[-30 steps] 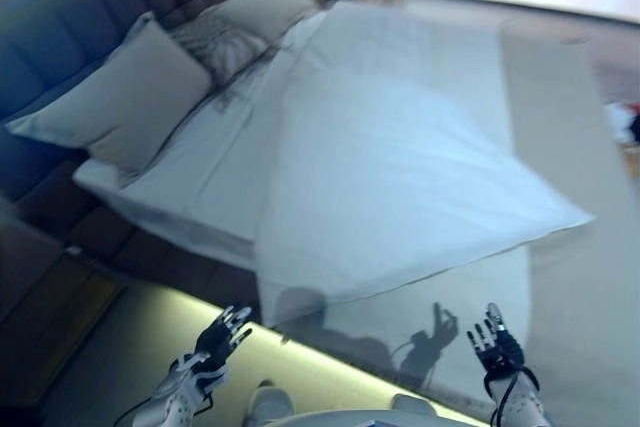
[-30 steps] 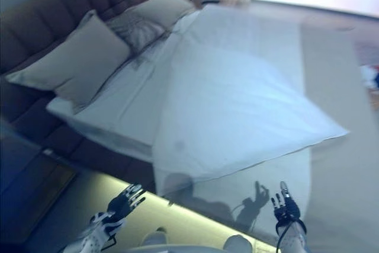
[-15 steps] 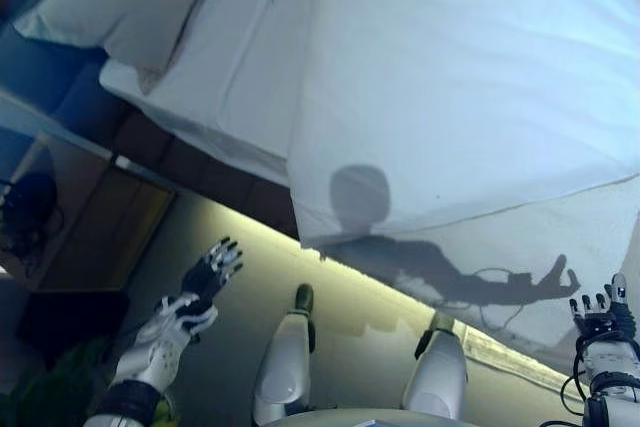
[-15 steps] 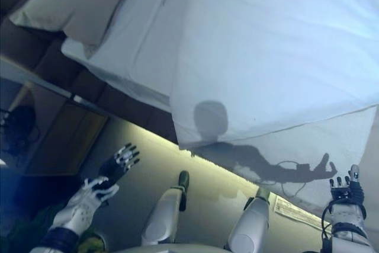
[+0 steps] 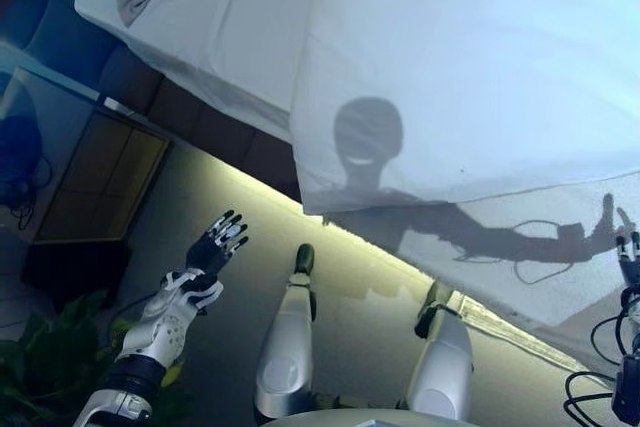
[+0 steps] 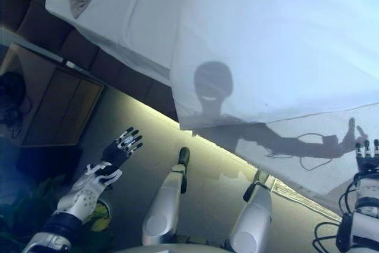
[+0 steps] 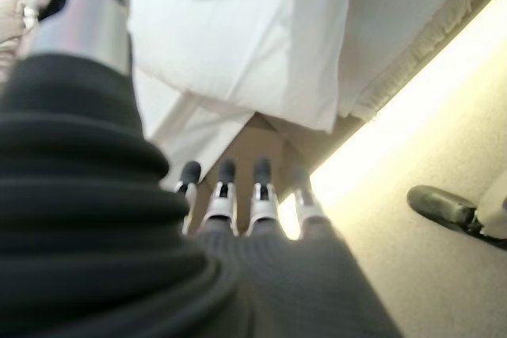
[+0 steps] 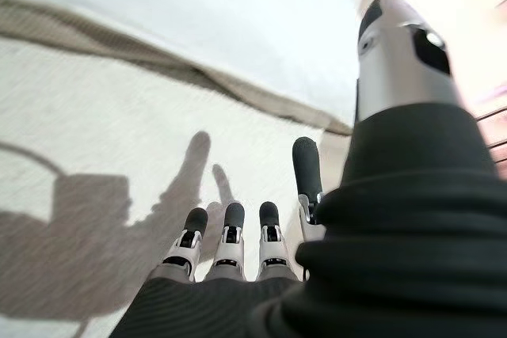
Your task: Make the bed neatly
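The wide white bed (image 5: pixel 230 37) fills the far half, its smooth pale quilt (image 5: pixel 480 77) draped crookedly over the near edge (one corner hanging lower); a wooden bedside cabinet (image 5: pixel 95 182) stands left. Left hand (image 5: pixel 215 247) and right hand (image 6: pixel 366 158) hover empty, fingers straight.

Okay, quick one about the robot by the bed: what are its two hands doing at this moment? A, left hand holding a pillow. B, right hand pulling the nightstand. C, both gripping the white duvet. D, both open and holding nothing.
D: the left hand is spread open above the floor and the right hand has straight fingers short of the white duvet; neither holds anything.
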Tool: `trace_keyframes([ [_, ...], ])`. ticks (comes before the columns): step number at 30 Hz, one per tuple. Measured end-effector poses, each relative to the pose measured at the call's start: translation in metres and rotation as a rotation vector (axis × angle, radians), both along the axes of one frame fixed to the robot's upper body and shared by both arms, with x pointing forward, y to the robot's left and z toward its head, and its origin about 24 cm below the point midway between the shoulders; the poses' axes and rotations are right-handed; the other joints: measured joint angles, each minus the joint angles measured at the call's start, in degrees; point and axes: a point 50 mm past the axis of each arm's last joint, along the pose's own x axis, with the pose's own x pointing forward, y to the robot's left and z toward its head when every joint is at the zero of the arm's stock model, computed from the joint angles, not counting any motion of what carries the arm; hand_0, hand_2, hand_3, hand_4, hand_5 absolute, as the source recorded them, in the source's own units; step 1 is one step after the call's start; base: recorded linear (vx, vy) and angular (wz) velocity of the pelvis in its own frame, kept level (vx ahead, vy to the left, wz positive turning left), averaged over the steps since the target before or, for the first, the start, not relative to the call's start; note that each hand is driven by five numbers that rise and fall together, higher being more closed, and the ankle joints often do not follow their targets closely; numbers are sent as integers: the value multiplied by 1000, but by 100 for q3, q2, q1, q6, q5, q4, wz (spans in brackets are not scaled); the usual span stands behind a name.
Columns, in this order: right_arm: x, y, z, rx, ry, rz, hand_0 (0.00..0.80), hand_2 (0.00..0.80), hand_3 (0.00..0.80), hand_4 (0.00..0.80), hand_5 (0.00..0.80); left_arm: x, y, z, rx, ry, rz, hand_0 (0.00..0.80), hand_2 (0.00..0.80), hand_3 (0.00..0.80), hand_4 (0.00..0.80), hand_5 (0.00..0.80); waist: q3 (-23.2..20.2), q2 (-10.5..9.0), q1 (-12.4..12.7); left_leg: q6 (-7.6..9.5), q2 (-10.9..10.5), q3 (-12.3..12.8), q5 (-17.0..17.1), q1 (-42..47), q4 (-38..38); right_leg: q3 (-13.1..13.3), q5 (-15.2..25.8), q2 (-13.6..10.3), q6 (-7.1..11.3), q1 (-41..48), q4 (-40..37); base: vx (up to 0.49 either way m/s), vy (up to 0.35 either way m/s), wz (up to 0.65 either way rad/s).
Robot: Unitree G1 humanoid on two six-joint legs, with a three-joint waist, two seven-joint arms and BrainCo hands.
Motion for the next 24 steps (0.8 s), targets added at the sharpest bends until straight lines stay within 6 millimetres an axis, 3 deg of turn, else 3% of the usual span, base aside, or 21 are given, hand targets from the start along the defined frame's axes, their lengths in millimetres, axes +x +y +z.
trace_keyframes([
  [6,-3,-14,24,-7,-65,-38,0,0,0,0,0,2,1,5,-14,-28,3,0,0,0,0,0,6,65,7,48,-86,-23,35,-271,35,67,-7,-63,-1,-325,112,3,-13,2],
  [12,-6,-15,22,7,-123,-44,0,0,0,0,0,7,-8,25,-35,-118,-43,0,0,0,0,0,127,293,47,66,-167,-69,140,-556,53,72,20,-131,17,-592,203,-14,-71,8],
  [19,23,-3,51,-139,-287,104,0,0,0,0,0,11,-17,41,-97,-192,-92,0,0,0,0,0,263,480,68,100,-309,-176,316,-789,-80,54,18,-260,40,-821,300,15,6,13],
  [24,34,0,62,-90,-358,117,0,0,0,0,0,10,-18,44,-101,-209,-115,0,0,0,0,0,269,488,174,134,-480,-200,356,-848,-74,48,28,-424,115,-847,319,56,40,13],
])
